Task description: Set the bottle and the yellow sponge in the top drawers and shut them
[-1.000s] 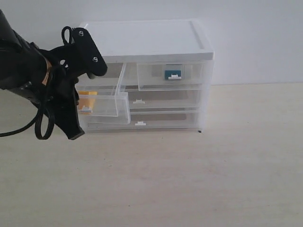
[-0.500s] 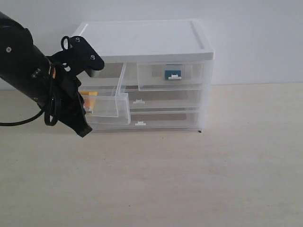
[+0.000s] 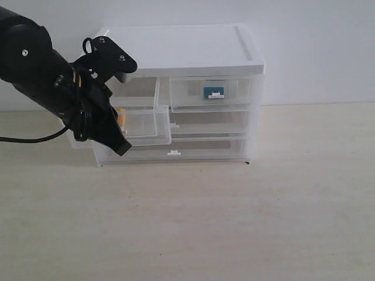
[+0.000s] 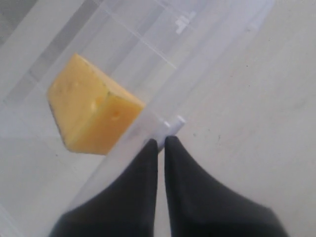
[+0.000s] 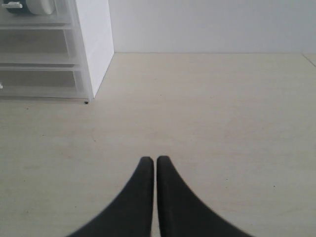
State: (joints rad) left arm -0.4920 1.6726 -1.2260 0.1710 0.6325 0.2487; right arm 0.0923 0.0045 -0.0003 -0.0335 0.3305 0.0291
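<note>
The yellow sponge (image 4: 91, 111) lies inside the left top drawer (image 3: 145, 120), which stands partly pulled out of the cabinet; from the exterior view only a sliver of the sponge (image 3: 121, 116) shows behind my arm. My left gripper (image 4: 162, 141) is shut, and its tips rest against that drawer's front wall just below the white clip handle (image 4: 174, 123). In the exterior view the left gripper (image 3: 120, 146) sits at the middle of the drawer's front. The teal bottle (image 3: 213, 92) shows through the front of the right top drawer (image 3: 211, 93), which is pushed in. My right gripper (image 5: 155, 160) is shut and empty over bare table.
The white-topped cabinet (image 3: 181, 50) stands at the back against a white wall, with two full-width drawers (image 3: 205, 146) pushed in below. In the right wrist view the cabinet's corner (image 5: 94, 49) lies well ahead of the gripper, with wooden tabletop (image 5: 222, 108) between.
My left gripper has swung right and toward the cabinet, and the left top drawer with the sponge has slid further in. The right top drawer has not moved.
</note>
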